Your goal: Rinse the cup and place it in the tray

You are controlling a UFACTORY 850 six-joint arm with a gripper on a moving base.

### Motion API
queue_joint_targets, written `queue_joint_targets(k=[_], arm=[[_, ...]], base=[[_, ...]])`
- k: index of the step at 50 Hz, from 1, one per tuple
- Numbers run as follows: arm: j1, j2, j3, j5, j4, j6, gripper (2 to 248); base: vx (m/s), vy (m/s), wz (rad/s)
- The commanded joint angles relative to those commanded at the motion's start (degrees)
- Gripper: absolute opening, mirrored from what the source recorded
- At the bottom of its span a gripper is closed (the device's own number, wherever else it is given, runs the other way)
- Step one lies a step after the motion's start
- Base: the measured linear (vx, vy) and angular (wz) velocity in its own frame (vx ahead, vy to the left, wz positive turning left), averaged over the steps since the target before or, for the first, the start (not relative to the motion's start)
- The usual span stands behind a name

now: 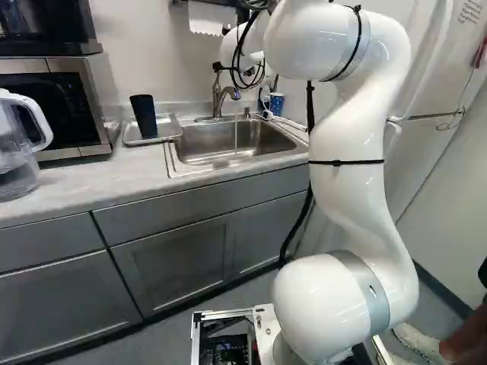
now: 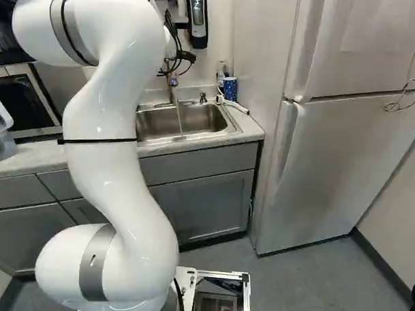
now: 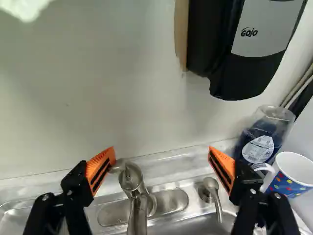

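The gripper [image 1: 227, 80] is over the back of the sink in the left base view. Seen from the wrist, the gripper [image 3: 160, 164] stands open, holding nothing, its orange pads wide apart with the metal faucet [image 3: 137, 193] between and below them. A thin stream of water [image 1: 236, 135] appears to run from the faucet into the sink. At the sink's left, a dark cup [image 1: 143, 115] stands in the metal tray [image 1: 163, 127], its wider end up. Whether it is wet cannot be told.
The sink [image 1: 221, 142] is set in the counter [image 1: 68, 182]. Beyond one finger are a dotted mug [image 3: 292, 178] and a bottle of blue liquid [image 3: 259, 139]. A soap dispenser [image 3: 239, 58] hangs on the wall. A pitcher [image 1: 19, 144] and microwave [image 1: 57, 110] stand left, a fridge [image 2: 337, 160] right.
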Motion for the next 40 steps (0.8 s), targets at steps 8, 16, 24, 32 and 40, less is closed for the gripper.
queue_joint_targets(k=[8,16,24,32,40], arm=[[0.03,0.57,0.71,-0.08,0.0,0.0,247],[0.09,1.55,1.9,-0.77,0.0,0.0,247],[0.2,3.49,4.27,-2.14,0.0,0.0,247],[0.34,5.82,7.07,-3.66,0.0,0.0,247],[0.49,8.19,9.88,-5.12,0.0,0.0,247]], base=[[0.0,0.0,0.0],[0.0,0.0,0.0],[0.0,0.0,0.0],[0.0,0.0,0.0],[0.0,0.0,0.0]])
